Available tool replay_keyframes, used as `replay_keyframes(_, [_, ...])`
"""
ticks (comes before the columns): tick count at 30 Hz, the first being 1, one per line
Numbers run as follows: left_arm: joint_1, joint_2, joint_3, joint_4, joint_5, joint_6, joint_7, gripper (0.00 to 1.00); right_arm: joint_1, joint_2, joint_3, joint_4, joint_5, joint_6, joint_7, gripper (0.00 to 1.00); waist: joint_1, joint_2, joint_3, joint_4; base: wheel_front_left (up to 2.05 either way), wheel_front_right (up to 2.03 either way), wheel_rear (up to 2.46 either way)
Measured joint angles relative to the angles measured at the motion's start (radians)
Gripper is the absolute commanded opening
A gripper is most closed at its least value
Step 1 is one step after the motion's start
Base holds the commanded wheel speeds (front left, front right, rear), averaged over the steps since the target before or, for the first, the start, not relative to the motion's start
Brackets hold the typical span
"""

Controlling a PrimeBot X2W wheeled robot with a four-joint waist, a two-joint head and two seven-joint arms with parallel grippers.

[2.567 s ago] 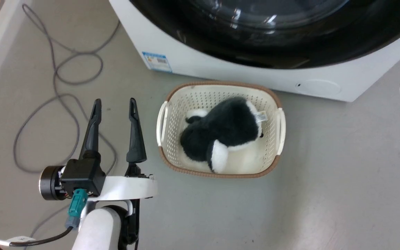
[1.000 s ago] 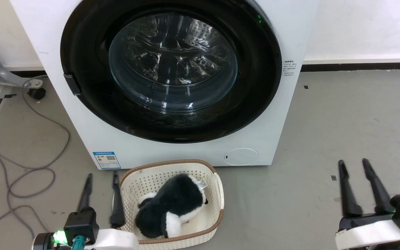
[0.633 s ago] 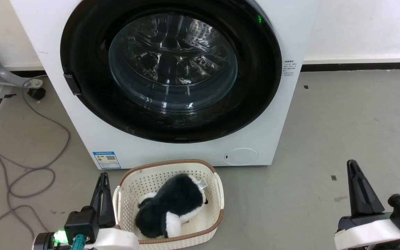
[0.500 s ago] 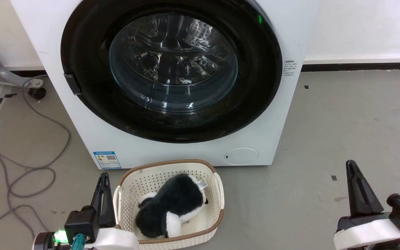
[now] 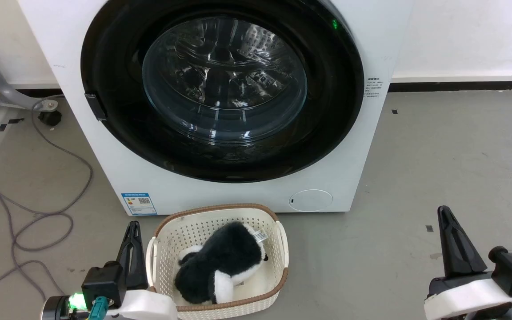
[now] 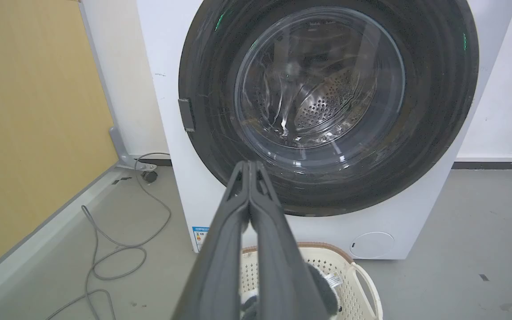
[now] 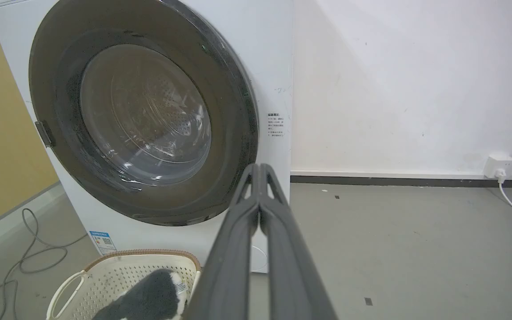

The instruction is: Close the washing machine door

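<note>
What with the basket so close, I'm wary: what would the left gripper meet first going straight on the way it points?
Probably the washing machine door, near its lower black rim; the left gripper points there, with the basket beside its line. Depth is unclear.

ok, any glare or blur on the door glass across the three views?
Head view: sharp; streaky reflections across the washing machine door glass. Left wrist view: white glare streaks on the glass; left gripper jaws look soft up close. Right wrist view: glass hazy and brownish; right gripper jaws blurred.

light: bright, even | glare: streaks on washing machine door (image 5: pixel 225 80) glass | shadows: soft | wrist views: hazier
</note>
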Motion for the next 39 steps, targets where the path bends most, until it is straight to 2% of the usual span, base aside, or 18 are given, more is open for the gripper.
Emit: replay_keyframes(39, [-0.001, 0.000, 0.015, -0.021, 0.015, -0.051, 0.079, 0.00, 0.000, 0.000, 0.028, -0.019, -0.030, 0.000, 0.079, 0.00, 0.0000, 0.0000, 0.001, 0.018, 0.00, 0.00, 0.00])
